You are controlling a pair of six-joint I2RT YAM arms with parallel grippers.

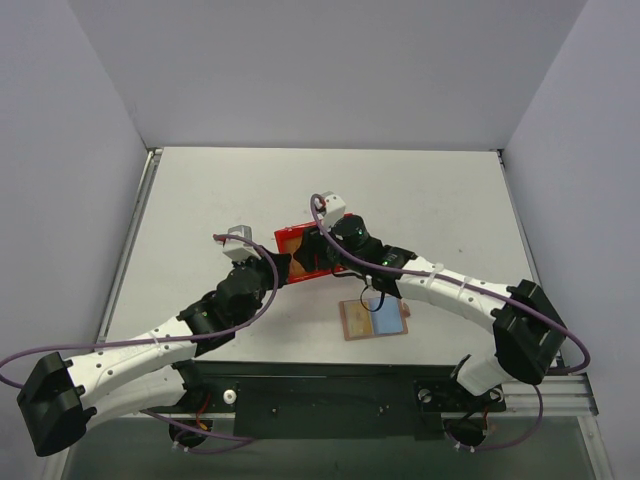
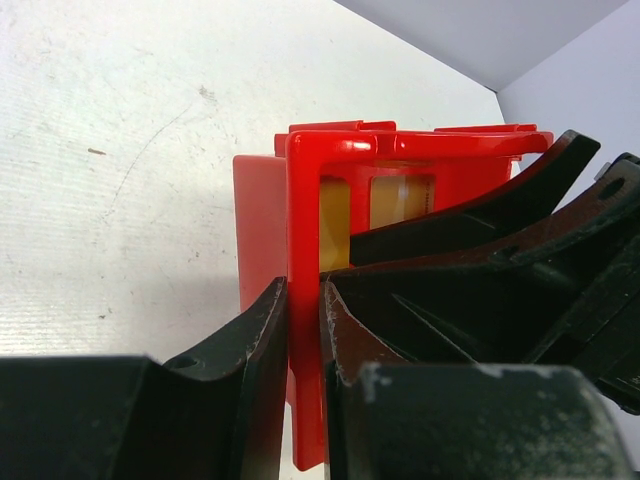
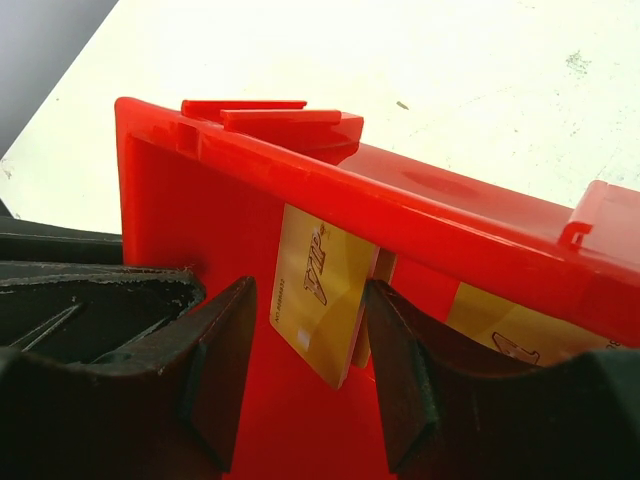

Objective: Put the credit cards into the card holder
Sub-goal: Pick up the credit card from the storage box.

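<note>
As the table (image 1: 200, 200) stands, above its middle hangs the red bin (image 1: 293, 240), one wall pinched by the left gripper (image 2: 303, 300); toward the near edge lies the card holder (image 1: 375, 318), open (tan and blue showing). Inside the bin lean the credit cards (image 3: 320, 285), the right gripper (image 3: 308, 295) spread astride one: best close squarely, then lift straight.
</note>
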